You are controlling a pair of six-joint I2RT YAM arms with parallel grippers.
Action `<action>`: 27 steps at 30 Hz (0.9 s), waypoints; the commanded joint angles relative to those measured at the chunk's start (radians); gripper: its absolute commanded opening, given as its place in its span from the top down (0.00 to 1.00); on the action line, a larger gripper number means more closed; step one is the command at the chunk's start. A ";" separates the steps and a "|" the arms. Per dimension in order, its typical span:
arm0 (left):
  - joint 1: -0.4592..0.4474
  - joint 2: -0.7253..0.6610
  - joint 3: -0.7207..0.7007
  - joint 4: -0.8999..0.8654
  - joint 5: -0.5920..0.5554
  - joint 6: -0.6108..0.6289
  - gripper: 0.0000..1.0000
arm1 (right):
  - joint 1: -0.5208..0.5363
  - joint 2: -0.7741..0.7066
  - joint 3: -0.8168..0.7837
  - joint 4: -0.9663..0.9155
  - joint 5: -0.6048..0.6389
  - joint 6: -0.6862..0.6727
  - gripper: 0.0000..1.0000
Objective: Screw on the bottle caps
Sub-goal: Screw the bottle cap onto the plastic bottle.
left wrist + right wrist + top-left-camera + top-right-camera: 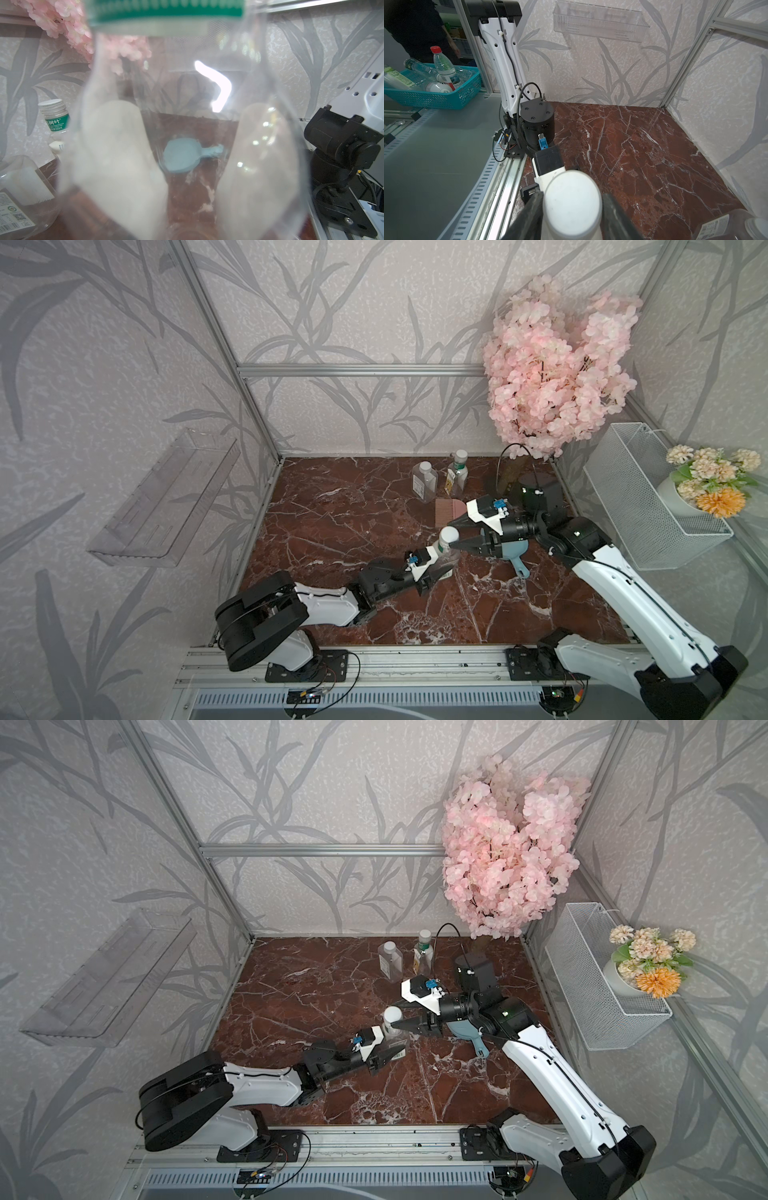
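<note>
- The left gripper [437, 568] is clamping the body of the held bottle [448, 560], which is raised above the middle of the marble table [332, 531]. For a good turn this grip should be firm, so that the bottle is not spinning together with its cap.
- The white cap [449, 535] is sitting on the neck of this bottle. The right gripper [451, 535] is taking it from the side, with 1 jaw on each flank. In the right wrist view the fingers [531, 214] are pressing against the cap's rim.
- I am judging that the wrist should be rotating around the axis of the neck with only light downward push, so that the thread is catching straight.
- A blue handled tool [517, 562] is lying under the right wrist, so the arm should not be sinking lower while turning.
- The held bottle is looking clear, round and empty, with a green band showing in the left wrist view.
- At the back, the squarer bottle [424, 483] and the round bottle [457, 477] are standing just beside each other, each wearing a white cap. I am judging that 2 of the 3 are already done.
</note>
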 commanded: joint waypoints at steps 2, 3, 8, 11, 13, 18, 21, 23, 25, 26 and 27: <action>0.002 -0.033 0.015 0.013 -0.005 0.008 0.69 | 0.003 -0.030 -0.016 0.012 0.010 0.014 0.53; 0.002 -0.037 0.017 0.013 -0.008 0.010 0.69 | 0.003 -0.032 -0.027 0.020 0.010 0.024 0.53; 0.003 -0.056 0.023 0.012 -0.039 0.030 0.69 | 0.004 -0.046 -0.081 0.110 0.053 0.147 0.57; 0.002 -0.061 0.037 0.014 -0.066 0.048 0.69 | 0.011 -0.046 -0.125 0.169 0.113 0.242 0.59; 0.002 -0.065 0.051 0.015 -0.083 0.062 0.69 | 0.029 -0.043 -0.148 0.178 0.171 0.276 0.62; 0.004 -0.066 0.075 0.059 -0.159 0.086 0.71 | 0.106 -0.076 -0.259 0.331 0.381 0.413 0.66; 0.004 -0.062 0.094 0.079 -0.211 0.096 0.71 | 0.167 -0.092 -0.327 0.439 0.543 0.493 0.67; 0.004 -0.058 0.105 0.086 -0.247 0.101 0.71 | 0.212 -0.090 -0.356 0.487 0.644 0.539 0.67; 0.004 -0.053 0.112 0.093 -0.271 0.109 0.71 | 0.252 -0.075 -0.375 0.520 0.729 0.585 0.68; 0.004 -0.049 0.115 0.098 -0.283 0.110 0.71 | 0.273 -0.063 -0.378 0.524 0.780 0.604 0.68; 0.004 -0.045 0.116 0.100 -0.294 0.114 0.71 | 0.289 -0.052 -0.379 0.527 0.819 0.635 0.69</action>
